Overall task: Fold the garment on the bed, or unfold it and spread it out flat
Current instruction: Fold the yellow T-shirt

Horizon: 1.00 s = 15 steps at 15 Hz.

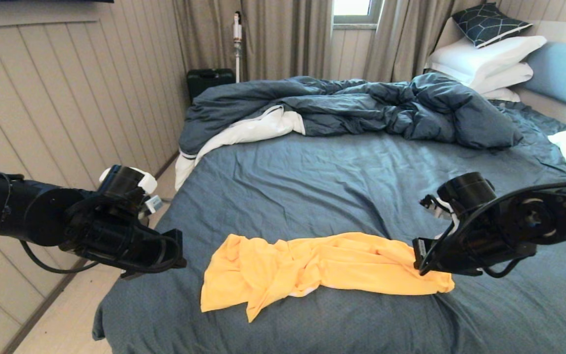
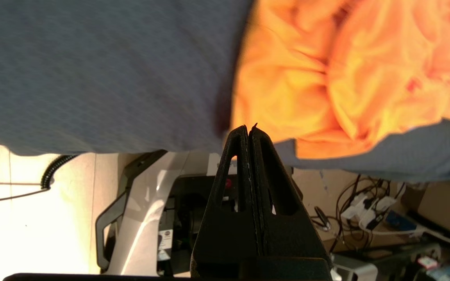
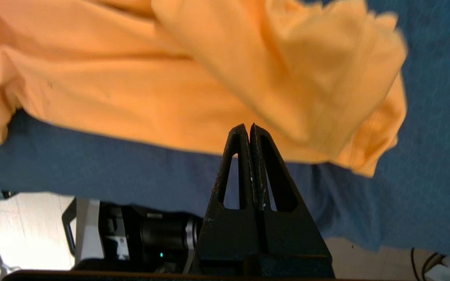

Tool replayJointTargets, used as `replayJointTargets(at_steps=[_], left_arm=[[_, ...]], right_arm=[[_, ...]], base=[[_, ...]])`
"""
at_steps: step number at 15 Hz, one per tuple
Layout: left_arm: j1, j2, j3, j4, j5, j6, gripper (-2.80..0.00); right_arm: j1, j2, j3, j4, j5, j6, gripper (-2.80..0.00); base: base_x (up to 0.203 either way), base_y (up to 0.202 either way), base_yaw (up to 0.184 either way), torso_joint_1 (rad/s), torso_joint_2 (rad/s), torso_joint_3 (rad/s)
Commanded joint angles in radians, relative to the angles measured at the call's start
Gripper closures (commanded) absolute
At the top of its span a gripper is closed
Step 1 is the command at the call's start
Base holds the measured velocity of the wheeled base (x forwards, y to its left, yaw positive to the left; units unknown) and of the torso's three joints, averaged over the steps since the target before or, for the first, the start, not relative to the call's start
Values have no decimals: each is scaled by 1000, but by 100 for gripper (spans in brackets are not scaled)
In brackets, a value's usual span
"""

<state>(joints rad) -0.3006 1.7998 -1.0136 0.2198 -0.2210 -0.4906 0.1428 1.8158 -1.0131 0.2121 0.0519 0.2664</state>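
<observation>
1. Your left end effector (image 1: pixel 177 253) is hanging clenched and empty just beside the garment's (image 1: pixel 312 268) left end.
2. Your right end effector (image 1: pixel 419 255), equally clenched, is hovering at its right end.
3. The garment is lying bunched across the bed's (image 1: pixel 312 187) near edge, likely awaiting spreading.

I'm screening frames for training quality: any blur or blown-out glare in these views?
Head view: sharp, with the window blown out. Left wrist view: floor glares white, garment soft. Right wrist view: garment's edge smeared by blur, right gripper crisp.
</observation>
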Motion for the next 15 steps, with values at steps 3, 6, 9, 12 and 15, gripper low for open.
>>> replayJointTargets(at_steps=[3,6,9,12,15], left_arm=[[0,23,-2,0,-1,-3,0],[-2,28,-1,0,-9,-5,0],[-2,30,1,-10,-9,-5,0],[-12,39,4,-20,-9,-18,0],[-14,43,4,-24,-9,-20,0]], right_arm=[[-8,93,-56,-2,-1,-4,0],[-34,166,-106,-7,-3,-11,0],[-76,208,-175,-8,-2,-39,0],[-100,269,-280,-4,-1,-46,0],[-117,341,-387,0,-2,-41,0]], base=[[0,0,0,0,0,0],[0,0,0,0,0,0],[0,0,0,0,0,0],[0,0,0,0,0,0],[0,0,0,0,0,0]])
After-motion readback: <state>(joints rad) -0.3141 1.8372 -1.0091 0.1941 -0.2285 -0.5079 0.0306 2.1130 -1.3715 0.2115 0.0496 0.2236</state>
